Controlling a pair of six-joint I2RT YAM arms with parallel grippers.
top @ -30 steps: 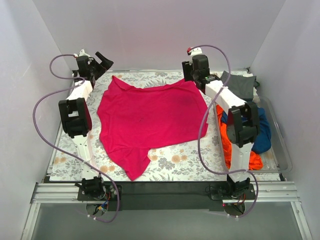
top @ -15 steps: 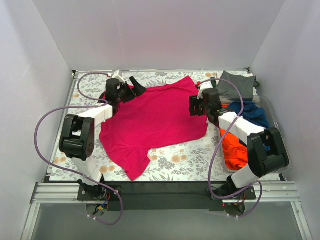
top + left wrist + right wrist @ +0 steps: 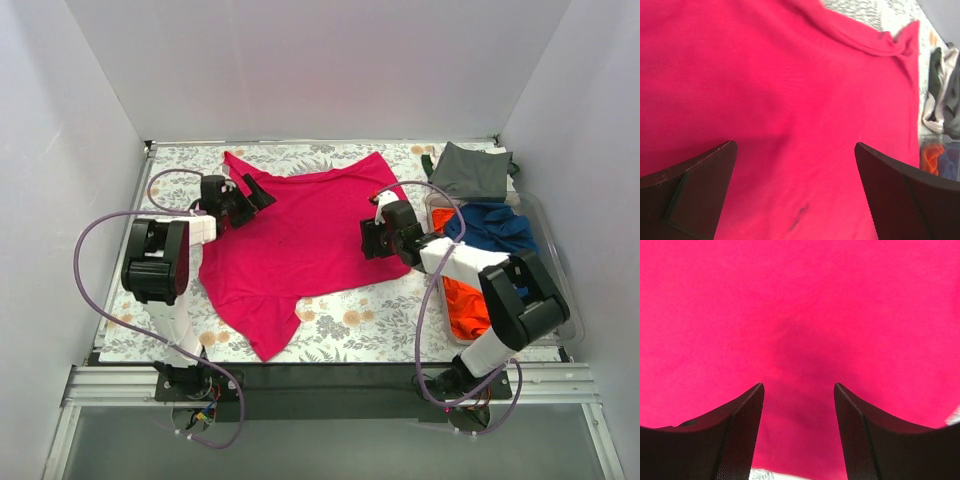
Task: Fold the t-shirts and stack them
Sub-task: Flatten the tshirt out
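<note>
- While both arms are stretched low over the floral-clothed surface, the top view has the magenta-pink tee laid open roughly mid-surface, w/ one corner trailing toward the near edge.
- Left pincer is set over the tee's far-left part, jaws spread wide, nothing held.
- Right pincer is set at the tee's right edge; its state can't be read from this view.
- Grey-green tee is seen at the far-right corner; navy tee & orange tee are heaped in a clear bin along the right side.
- Left wrist view: left pincer is released, fingers wide apart, magenta-pink tee filling the gap below. A small dark mark is seen on the cloth betw. them. Grey-green tee, orange tee & navy tee are glimpsed at the right edge.
- Right wrist view: right pincer is parted w/ a narrower gap, no cloth pinched. Magenta-pink tee fills the view, w/ a sliver of surface at the bottom.
</note>
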